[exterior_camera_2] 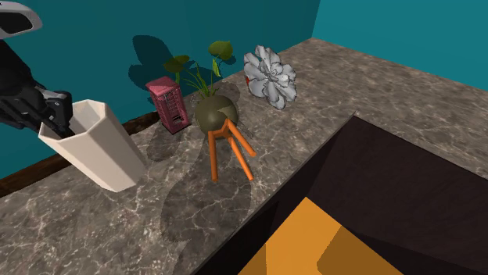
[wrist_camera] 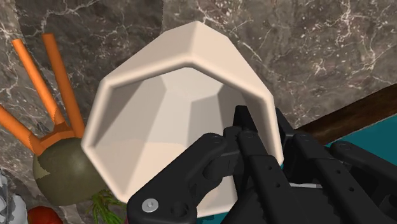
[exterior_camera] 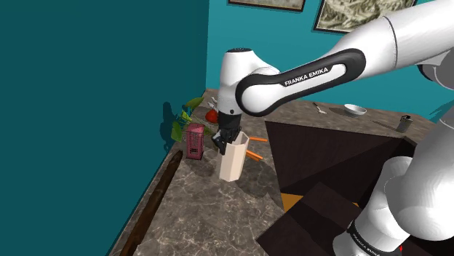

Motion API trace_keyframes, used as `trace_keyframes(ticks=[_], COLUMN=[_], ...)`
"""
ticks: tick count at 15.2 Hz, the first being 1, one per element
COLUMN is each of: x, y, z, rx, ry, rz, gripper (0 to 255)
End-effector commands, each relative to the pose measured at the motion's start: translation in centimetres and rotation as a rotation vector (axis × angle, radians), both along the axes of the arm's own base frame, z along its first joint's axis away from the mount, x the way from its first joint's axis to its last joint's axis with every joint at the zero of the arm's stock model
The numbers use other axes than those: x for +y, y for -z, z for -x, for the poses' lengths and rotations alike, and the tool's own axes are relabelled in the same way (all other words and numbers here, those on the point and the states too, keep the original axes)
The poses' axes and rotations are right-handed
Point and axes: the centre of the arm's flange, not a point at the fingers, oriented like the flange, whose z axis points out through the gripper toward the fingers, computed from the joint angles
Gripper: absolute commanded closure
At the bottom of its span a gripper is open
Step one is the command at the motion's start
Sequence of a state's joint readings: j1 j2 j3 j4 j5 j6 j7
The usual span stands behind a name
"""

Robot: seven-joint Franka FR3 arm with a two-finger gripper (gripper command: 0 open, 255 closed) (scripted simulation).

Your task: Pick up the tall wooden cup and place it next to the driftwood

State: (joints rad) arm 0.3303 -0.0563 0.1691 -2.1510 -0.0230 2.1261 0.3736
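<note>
The tall cup (exterior_camera: 234,158) (exterior_camera_2: 102,152) (wrist_camera: 172,108) is a cream, faceted beaker, drawn plain with no wood grain. It leans over the marble counter (exterior_camera_2: 375,86), and I cannot tell whether its base touches. My black gripper (exterior_camera: 225,138) (exterior_camera_2: 59,117) (wrist_camera: 264,137) is shut on the cup's rim, one finger inside and one outside the wall. A pale grey, petal-like shape (exterior_camera_2: 270,76), apparently the driftwood, lies further along the counter, past a potted plant, with a red bit behind it.
An olive plant pot (exterior_camera_2: 217,113) (wrist_camera: 60,172) on orange legs (exterior_camera: 253,155) lies on its side right beside the cup. A red phone-booth model (exterior_camera: 195,140) (exterior_camera_2: 170,105) stands by the teal wall. A dark recessed block (exterior_camera_2: 391,195) borders the counter. A white bowl (exterior_camera: 355,110) and small can (exterior_camera: 404,124) sit far off.
</note>
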Motion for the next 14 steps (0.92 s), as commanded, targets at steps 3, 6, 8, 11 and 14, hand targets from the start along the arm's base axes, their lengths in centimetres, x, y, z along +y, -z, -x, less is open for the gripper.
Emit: trace_keyframes(ticks=[3,6,8,11,14], x=[0.1,0.1,0.1,0.1,0.1], y=[2.1,3.7,4.8,6.4,8.0], z=[0.0,0.0,0.0,0.0,0.0], rx=[-0.001,-0.001,-0.001,-0.001,-0.001], ry=[0.000,0.000,0.000,0.000,0.000], rz=[-0.001,-0.001,-0.001,-0.001,-0.001], gripper=[255,255,255,255,255])
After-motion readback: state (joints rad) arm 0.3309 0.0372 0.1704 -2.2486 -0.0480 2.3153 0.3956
